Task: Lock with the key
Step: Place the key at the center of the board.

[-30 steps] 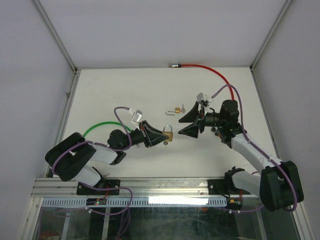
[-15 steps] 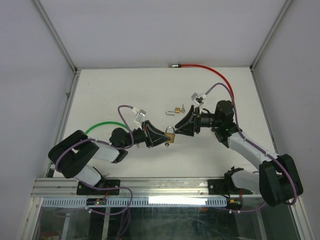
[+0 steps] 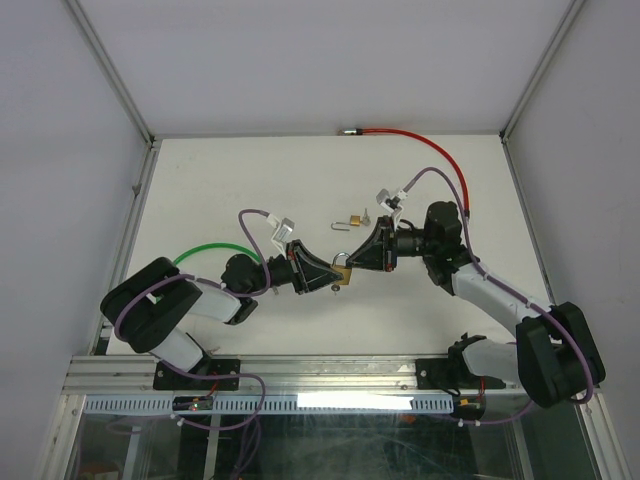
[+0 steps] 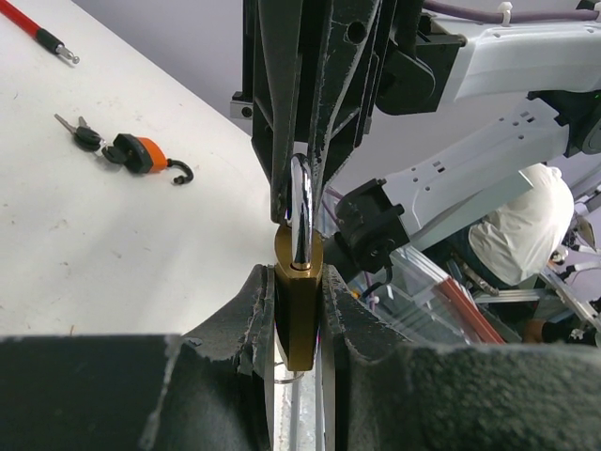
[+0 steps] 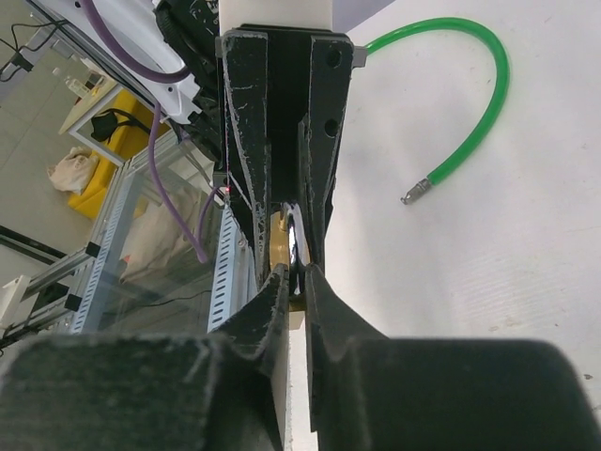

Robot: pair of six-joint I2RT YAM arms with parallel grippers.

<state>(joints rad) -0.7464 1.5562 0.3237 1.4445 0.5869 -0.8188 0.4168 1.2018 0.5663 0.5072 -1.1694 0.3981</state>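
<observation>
Right hand (image 3: 352,262) closed on padlock (image 4: 299,310), left hand (image 3: 333,279) gripping

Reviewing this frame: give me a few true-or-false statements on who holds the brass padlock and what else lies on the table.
1. The left gripper clamps the body of the brass padlock. True.
2. The right gripper is wide open and well away from the padlock. False: its fingers are closed on the shackle.
3. An orange padlock lies on the table with keys next to it. True.
4. The red cable lies at the near edge by the arm bases. False: it runs along the far edge.
5. The brass padlock lies untouched on the table. False: both grippers hold it.
</observation>
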